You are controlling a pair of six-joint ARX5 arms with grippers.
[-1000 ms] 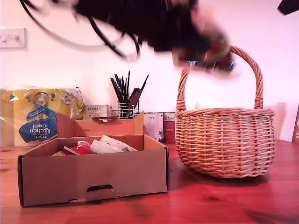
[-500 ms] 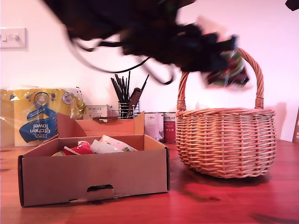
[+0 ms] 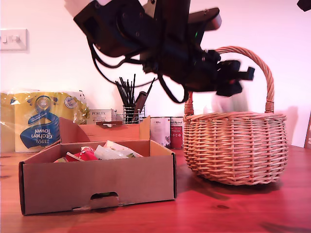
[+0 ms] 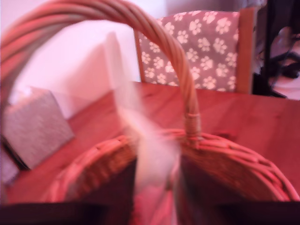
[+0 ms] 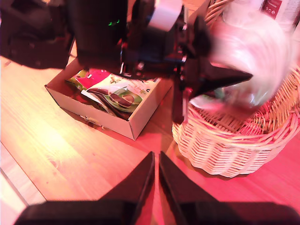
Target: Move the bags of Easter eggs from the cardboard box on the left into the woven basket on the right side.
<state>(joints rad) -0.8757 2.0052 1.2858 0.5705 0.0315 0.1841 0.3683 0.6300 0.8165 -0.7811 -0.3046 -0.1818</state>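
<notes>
The woven basket [image 3: 233,145] stands on the table at the exterior view's right. My first gripper [image 3: 237,81] hangs under its arched handle [image 4: 164,42], just above the rim, with its jaws apart. A pale blurred bag [image 3: 227,103] is dropping from it into the basket [image 4: 234,154]; it shows as a whitish streak [image 4: 152,164]. The cardboard box [image 3: 97,187] sits at the exterior view's left, holding a red bag [image 3: 82,154] and a cream-white bag [image 3: 114,151]. My second gripper [image 5: 156,183] is shut and empty, high above the table between box [image 5: 101,110] and basket [image 5: 225,145].
Behind the box stand a yellow-and-blue kitchen towel pack [image 3: 41,121], a wire pot of black brushes [image 3: 130,104], a small carton [image 3: 101,115] and two tins [image 3: 165,131]. A paw-print chair [image 4: 206,47] stands beyond the table. A dark arm part [image 3: 303,4] shows at the exterior view's upper right corner.
My first arm swung towards the exterior view's right and came down under the basket handle. The bag it carried has left its jaws and is falling into the basket.
</notes>
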